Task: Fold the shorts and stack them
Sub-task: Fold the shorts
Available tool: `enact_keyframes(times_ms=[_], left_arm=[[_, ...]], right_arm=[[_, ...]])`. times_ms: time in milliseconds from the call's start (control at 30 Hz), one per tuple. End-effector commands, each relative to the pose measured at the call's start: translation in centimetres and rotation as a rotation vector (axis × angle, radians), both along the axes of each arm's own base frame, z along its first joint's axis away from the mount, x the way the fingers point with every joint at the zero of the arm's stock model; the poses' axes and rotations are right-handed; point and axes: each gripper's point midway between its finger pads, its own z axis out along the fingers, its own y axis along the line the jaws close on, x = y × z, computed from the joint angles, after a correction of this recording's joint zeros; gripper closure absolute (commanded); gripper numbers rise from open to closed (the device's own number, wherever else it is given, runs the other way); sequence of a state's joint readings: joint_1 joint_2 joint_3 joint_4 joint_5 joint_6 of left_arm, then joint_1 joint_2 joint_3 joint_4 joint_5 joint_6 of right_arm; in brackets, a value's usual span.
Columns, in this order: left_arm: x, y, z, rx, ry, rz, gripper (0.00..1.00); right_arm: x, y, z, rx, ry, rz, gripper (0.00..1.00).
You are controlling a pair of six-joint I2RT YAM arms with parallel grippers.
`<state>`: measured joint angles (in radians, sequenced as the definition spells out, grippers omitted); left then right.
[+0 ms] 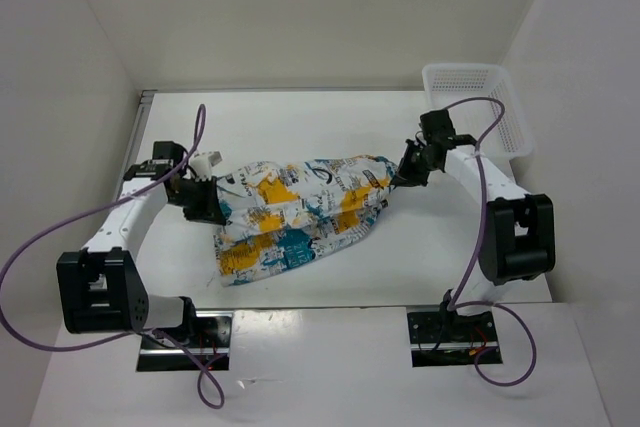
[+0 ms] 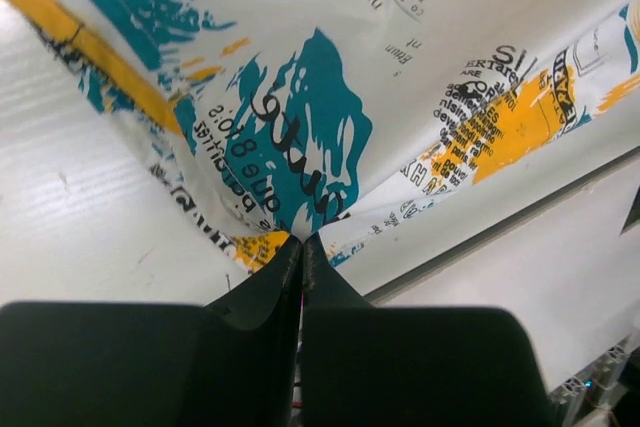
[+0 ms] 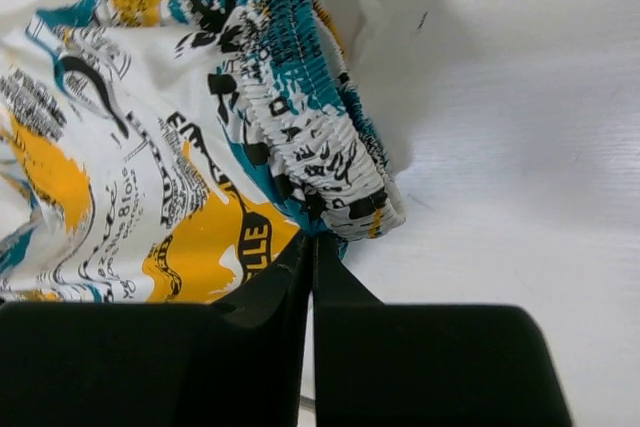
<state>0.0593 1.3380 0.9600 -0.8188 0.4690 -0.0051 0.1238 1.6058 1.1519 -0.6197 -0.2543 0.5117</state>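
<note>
The printed shorts [image 1: 300,212] are stretched across the middle of the table between my two grippers, with a lower part draped toward the front. My left gripper [image 1: 207,199] is shut on the shorts' left edge; in the left wrist view the fabric [image 2: 300,127] fans out from the closed fingertips [image 2: 301,243]. My right gripper [image 1: 404,175] is shut on the right end by the elastic waistband [image 3: 310,137], pinched at the fingertips [image 3: 313,239]. The cloth looks lifted at both held ends.
A white mesh basket [image 1: 480,107] stands at the back right corner. White walls enclose the table [image 1: 330,122] on three sides. Purple cables loop from both arms. The table's front edge [image 1: 350,307] runs just ahead of the arm bases.
</note>
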Motion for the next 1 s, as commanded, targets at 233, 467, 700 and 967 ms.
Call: enact_keyframes(times_ms=[233, 467, 700, 967], left_arm=[[-5.4, 1.9, -1.6, 0.032, 0.156, 0.088, 1.00], [-4.4, 1.2, -1.6, -0.016, 0.107, 0.076, 0.31], [0.2, 1.3, 2.4, 0.005, -0.076, 0.050, 0.56], [3.6, -1.6, -1.9, -0.052, -0.129, -0.059, 0.46]], right_arm=[[-5.2, 1.3, -1.4, -0.062, 0.115, 0.111, 0.90], [-3.8, 0.9, -1.2, -0.092, 0.089, 0.082, 0.32], [1.5, -0.1, 2.4, -0.158, -0.091, -0.004, 0.44], [3.6, 1.1, -5.1, -0.117, 0.037, 0.153, 0.00]])
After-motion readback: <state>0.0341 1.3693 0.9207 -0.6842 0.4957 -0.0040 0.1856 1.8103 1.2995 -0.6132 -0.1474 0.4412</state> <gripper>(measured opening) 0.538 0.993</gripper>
